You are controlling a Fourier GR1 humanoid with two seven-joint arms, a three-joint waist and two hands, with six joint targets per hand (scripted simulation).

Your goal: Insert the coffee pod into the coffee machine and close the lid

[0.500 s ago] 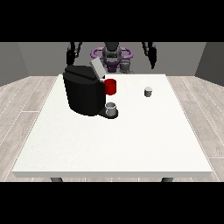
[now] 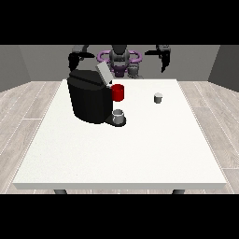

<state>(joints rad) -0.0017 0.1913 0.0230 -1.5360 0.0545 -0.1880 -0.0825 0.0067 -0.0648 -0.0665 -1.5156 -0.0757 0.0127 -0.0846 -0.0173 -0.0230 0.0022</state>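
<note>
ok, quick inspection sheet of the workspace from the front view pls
Surface: white table, mostly bare.
Job's things: black coffee machine at the view's left, lid raised above its red pod holder; small pale coffee pod alone to its right, untouched.
Clutter: grey cup on the machine's tray.
Hands: hand at the view's right and hand at the view's left raised behind the table, holding nothing.
Cables: nothing seen.
Surroundings: wood floor, grey walls.
</note>
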